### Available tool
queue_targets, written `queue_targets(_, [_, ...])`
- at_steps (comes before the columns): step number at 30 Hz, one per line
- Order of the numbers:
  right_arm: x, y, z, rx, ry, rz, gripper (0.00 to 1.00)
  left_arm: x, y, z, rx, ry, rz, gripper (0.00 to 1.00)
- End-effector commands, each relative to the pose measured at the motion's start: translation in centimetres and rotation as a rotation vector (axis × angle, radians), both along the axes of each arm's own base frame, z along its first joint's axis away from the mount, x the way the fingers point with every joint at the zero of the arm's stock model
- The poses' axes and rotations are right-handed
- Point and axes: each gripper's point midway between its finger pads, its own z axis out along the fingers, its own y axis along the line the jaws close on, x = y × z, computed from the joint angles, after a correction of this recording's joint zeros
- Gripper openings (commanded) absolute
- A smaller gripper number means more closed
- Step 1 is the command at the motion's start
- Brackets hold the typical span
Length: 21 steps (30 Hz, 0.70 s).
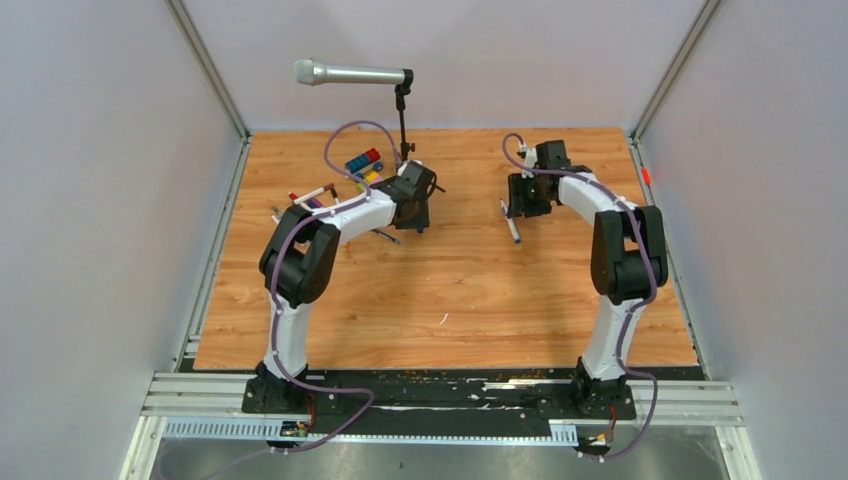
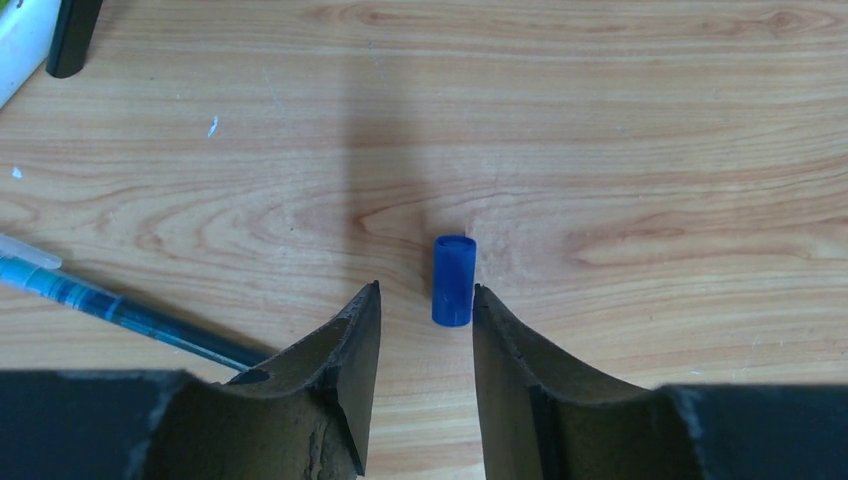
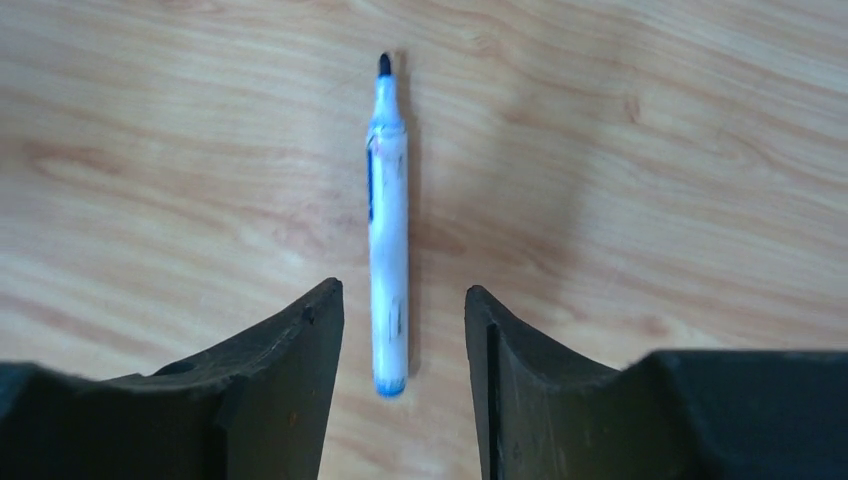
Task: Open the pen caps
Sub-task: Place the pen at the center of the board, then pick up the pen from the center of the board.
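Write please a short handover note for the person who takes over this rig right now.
Left claw: open, holds nothing. The blue cap lies on the table between its fingertips.
Right claw: open, holds nothing. The uncapped pen lies flat between its fingers, tip pointing away.
Done: this one pen is open, with its tip bare.
Left: the other pens heaped at the left rear near the toy blocks. From above they are too small to tell which carry caps.
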Motion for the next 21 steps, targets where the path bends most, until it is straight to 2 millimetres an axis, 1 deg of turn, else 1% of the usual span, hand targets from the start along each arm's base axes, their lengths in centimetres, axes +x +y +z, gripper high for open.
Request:
queue_targets(1, [-0.7,0.9,8.2,0.076,-0.19,0.063,0.51,0.8,0.4,4.7,-0.017,-0.078,-0.004,0.47])
queue_targets(3, [-2.5,1.7,10.5,0.114,-0.239,0.15,0.55,0.5,0.8,5.4,-0.011,-0.08,-0.005,0.47])
queue_targets(4, [-3.8,2.1,11.6,0.139,-0.262,0.202,0.58,0.3,0.9,5.9,-0.012,-0.086,-0.01,0.48])
queue_targets(6, [-6.6,3.0,13.7,0.2,-0.316,0.321,0.62,-0.4,1.1,7.1,-0.019,-0.096,-0.033,0.5])
queue_targets(8, [-9.3,3.3,15.2,0.248,-0.38,0.398,0.65,-1.3,1.2,8.4,-0.039,-0.116,-0.078,0.53])
queue_targets(9, [-10.5,3.3,15.6,0.262,-0.412,0.413,0.67,-1.9,1.1,9.3,-0.054,-0.129,-0.114,0.54])
queue_targets(10, [-12.1,3.1,15.9,0.265,-0.453,0.426,0.72,-2.7,1.1,9.6,-0.065,-0.143,-0.167,0.56])
queue_targets(11, [-13.0,3.0,16.2,0.265,-0.492,0.443,0.75,-3.6,1.0,10.3,-0.095,-0.162,-0.206,0.6])
queue_targets(12, [-14.0,2.9,16.5,0.265,-0.527,0.464,0.78,-4.9,1.5,9.9,-0.107,-0.171,-0.222,0.65])
queue_targets(14, [-15.3,2.9,17.3,0.278,-0.596,0.495,0.83,-6.5,2.4,10.4,-0.143,-0.222,-0.223,0.75])
queue_targets(17, [-16.4,2.6,18.1,0.298,-0.664,0.522,0.85,-8.3,4.0,11.6,-0.22,-0.302,-0.172,0.92])
queue_targets(18, [-16.6,2.6,18.2,0.304,-0.67,0.528,0.86,-8.9,4.4,10.9,-0.242,-0.295,-0.149,0.96])
queue_targets(19, [-16.7,2.7,18.1,0.309,-0.671,0.536,0.86,-9.4,4.9,11.1,-0.274,-0.306,-0.125,0.99])
queue_targets(21, [-16.9,2.8,17.8,0.317,-0.665,0.548,0.85,-9.9,5.6,10.6,-0.33,-0.303,-0.063,1.0])
